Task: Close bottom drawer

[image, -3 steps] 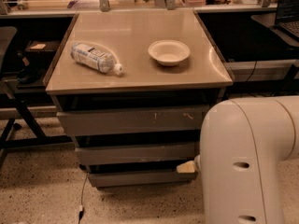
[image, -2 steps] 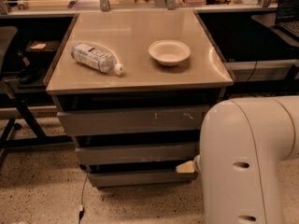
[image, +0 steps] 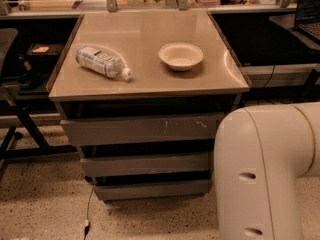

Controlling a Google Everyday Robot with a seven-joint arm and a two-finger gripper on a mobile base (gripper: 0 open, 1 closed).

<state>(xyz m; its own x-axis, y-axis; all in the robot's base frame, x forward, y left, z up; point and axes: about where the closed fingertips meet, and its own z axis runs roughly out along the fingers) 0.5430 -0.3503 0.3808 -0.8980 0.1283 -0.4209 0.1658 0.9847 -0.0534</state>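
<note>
While bottom drawer (image: 152,189) sits beside white arm (image: 265,174) | gripper hidden behind that arm; its state: cannot tell

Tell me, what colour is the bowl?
Cream-white: the bowl shows best in the camera view. The pincer is out of sight.

Robotics lab or office workroom: a white robot arm (image: 265,174) stood at a grey metal cabinet (image: 145,130) on a speckled floor (image: 40,204), its end effector hidden behind the arm's casing. Dark workbenches (image: 272,70) flanked the cabinet, with a laptop (image: 307,9) at far right, a chair (image: 6,41) at left and a cable (image: 88,209) trailing across the floor. A plastic bottle (image: 102,61) and a bowl (image: 181,55) sat on the cabinet's surface (image: 145,81).
</note>
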